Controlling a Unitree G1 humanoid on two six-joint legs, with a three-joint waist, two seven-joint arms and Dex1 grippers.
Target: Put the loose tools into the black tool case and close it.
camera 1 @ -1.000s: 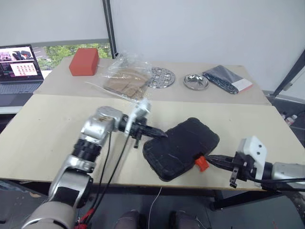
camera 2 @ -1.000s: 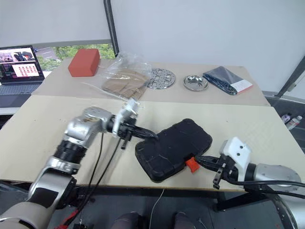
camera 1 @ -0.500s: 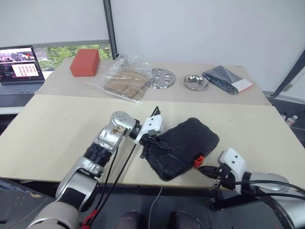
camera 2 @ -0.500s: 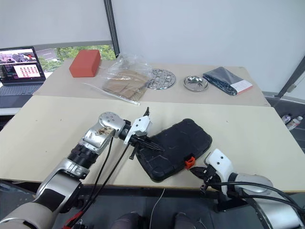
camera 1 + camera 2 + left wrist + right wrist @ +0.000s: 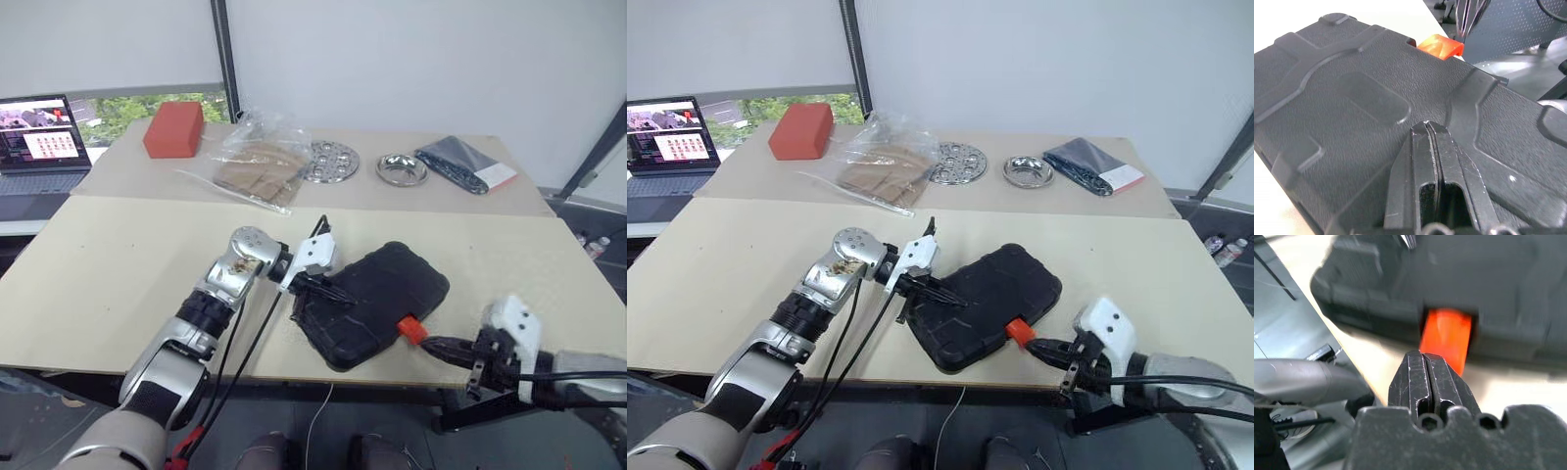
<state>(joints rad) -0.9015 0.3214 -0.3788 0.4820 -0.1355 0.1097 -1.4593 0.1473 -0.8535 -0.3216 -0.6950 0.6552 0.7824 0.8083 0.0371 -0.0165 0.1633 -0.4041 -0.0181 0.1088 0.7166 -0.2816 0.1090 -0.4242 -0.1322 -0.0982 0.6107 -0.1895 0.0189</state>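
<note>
Two pale tables [image 5: 118,264] stand end to end before a white wall. On the near one, at centre, lies the black tool case [image 5: 377,299], lid down. From the left, the left gripper [image 5: 338,293] rests its closed fingers on the case's left end. At the near right, the right gripper [image 5: 428,343], fingers closed and empty, points at the orange latch [image 5: 411,328].

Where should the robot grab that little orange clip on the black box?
Probably by its free outer end, coming in from the table's near edge. The orange latch sticks out from the front edge of the shut black tool case, tilted up, so that tip is the reachable part. The shut right gripper already points at it.
</note>
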